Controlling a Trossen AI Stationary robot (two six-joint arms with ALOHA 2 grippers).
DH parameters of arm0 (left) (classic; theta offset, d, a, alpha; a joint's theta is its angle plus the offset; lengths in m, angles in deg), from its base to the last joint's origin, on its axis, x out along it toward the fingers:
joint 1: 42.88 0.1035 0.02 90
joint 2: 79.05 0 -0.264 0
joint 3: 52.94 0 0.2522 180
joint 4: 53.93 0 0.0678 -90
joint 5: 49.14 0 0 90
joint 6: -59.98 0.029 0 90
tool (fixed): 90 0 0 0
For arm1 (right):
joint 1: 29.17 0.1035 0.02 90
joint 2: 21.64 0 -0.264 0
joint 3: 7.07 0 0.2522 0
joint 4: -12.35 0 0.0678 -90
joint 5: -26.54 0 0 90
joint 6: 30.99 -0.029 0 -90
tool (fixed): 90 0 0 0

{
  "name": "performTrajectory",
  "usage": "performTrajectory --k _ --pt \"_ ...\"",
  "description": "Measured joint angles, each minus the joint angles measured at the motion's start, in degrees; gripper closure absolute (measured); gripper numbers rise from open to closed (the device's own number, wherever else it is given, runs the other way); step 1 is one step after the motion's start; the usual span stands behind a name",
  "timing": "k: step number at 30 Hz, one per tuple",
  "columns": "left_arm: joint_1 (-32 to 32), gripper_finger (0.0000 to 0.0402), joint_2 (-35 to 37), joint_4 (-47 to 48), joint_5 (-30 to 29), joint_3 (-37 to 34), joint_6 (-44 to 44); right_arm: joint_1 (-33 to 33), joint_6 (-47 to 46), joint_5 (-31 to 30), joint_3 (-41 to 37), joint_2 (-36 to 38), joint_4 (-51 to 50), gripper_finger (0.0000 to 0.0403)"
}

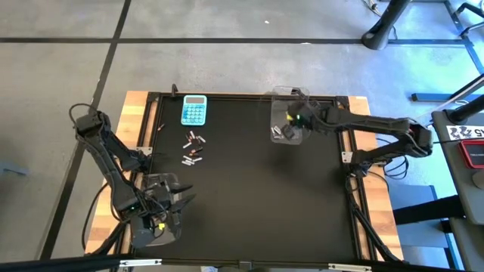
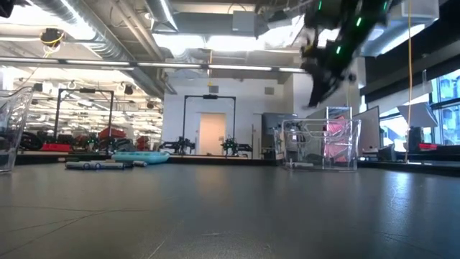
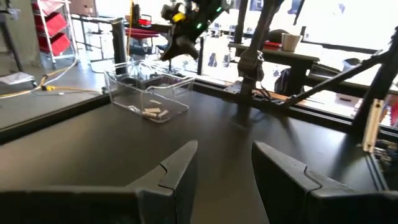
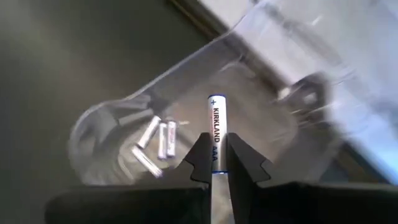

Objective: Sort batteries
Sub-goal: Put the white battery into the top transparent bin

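Loose batteries [image 1: 193, 148], silvery and dark, lie on the black mat near the light-blue calculator [image 1: 193, 110]; the low view shows them as a row [image 2: 93, 165]. A few more batteries [image 4: 155, 142] lie inside the clear bin [image 1: 286, 121] at the far middle of the table. My right gripper [image 4: 215, 163] hovers over this bin [image 2: 320, 144], shut on a white AAA battery [image 4: 214, 124]. My left gripper [image 3: 224, 168] waits open at the near left corner [image 1: 178, 198], touching nothing. My right gripper pinches the white battery between its two fingers, on the half away from the plus end [image 4: 214, 155]. The battery lies along the fingers, its plus end [image 4: 214, 99] sticking out past the tips. It comes from above and is lifted clear over the bin.
A second clear bin [image 1: 155, 225] sits under the left arm at the near left corner and shows at the low view's left edge [image 2: 11, 129]. The wide middle of the black mat [image 1: 257, 196] lies bare. A wooden border [image 1: 136, 113] frames the mat.
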Motion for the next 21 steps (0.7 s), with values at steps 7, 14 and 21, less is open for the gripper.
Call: performTrajectory --k 7,14,21 --pt "2.0 0.0261 0.0 0.0 0.0 0.0 0.3 -11.5 -0.2 12.2 -3.2 -9.2 8.9 0.0382" --pt "2.6 0.0261 0.0 -0.1 0.6 0.0 0.2 -12.1 1.4 14.3 -3.2 -17.4 9.8 0.0382" --pt "2.6 0.0261 0.0 -0.2 1.2 0.0 0.1 -12.0 1.6 14.7 -3.2 -19.7 9.4 0.0368"
